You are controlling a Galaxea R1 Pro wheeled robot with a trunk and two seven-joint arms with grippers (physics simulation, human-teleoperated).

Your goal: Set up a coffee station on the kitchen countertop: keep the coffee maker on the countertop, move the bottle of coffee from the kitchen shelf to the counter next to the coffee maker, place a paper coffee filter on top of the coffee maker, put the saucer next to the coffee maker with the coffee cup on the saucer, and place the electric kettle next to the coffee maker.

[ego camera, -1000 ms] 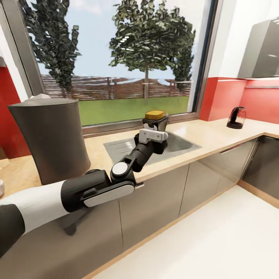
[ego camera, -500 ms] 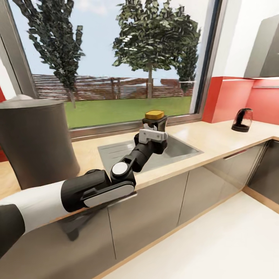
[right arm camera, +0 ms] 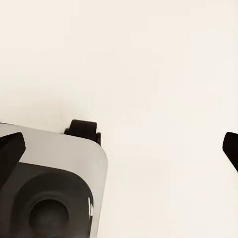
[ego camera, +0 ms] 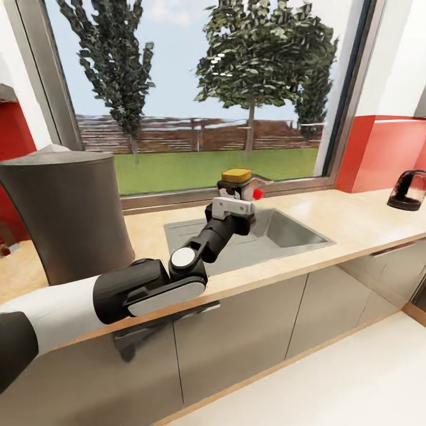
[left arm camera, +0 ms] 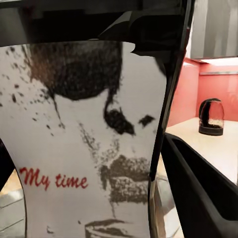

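From the head camera I see my left arm stretched out over the table (ego camera: 331,228), its left gripper (ego camera: 236,198) closed around the bottle of coffee (ego camera: 236,183), which it holds upright in the air above the steel sink (ego camera: 278,236) set into the worktop. The jar's yellow lid (ego camera: 236,174) sticks up above the white gripper housing, and a small red thing shows just beside it against the window sill; I cannot tell what that is. In the left wrist camera the bottle of coffee's pale label (left arm camera: 89,148) sits right against the lens, with dark coffee-stain artwork and the red words "My time", and a black finger (left arm camera: 198,193) runs along one side of it, so the fingers are pressed on the jar. The coffee maker (ego camera: 68,210) stands on the table at my left, tall and dark grey, close to the window. The electric kettle (ego camera: 408,190) stands well apart at the far right end of the table, against the red wall; the left wrist camera catches it too (left arm camera: 211,117). The right wrist camera shows a pale floor (right arm camera: 148,74) and a grey part of the robot (right arm camera: 49,188), with dark finger edges at the borders; I cannot tell whether the right fingers are open or closed.
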